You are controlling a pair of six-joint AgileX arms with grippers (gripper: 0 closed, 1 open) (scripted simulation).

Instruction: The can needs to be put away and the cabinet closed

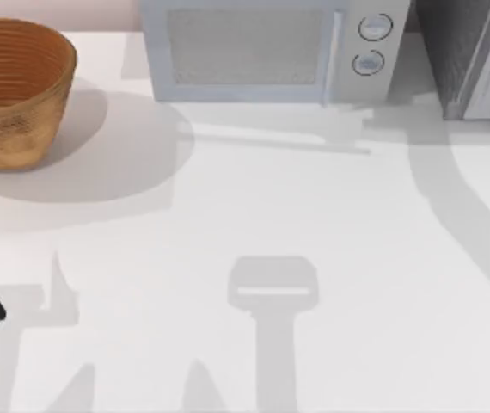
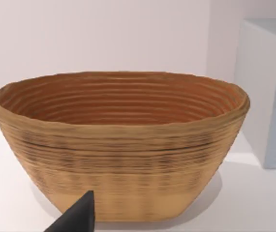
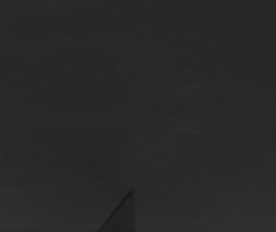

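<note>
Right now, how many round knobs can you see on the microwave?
2: upper knob and lower knob, both stacked at the right end of the microwave front. None seems hidden.

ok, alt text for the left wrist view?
A large woven basket stands upright on the white table, its inside showing only bare ribbed wall. The pale grey microwave stands beside it, and a dark fingertip of the left hand pokes in.

The cabinet (image 1: 473, 56) is sitting at the upper right of the top view, cut off by the frame's edge. It is showing a dark grey speckled face, with a pale grey framed panel door angling out along its right side, just beside the microwave (image 1: 271, 47).
</note>
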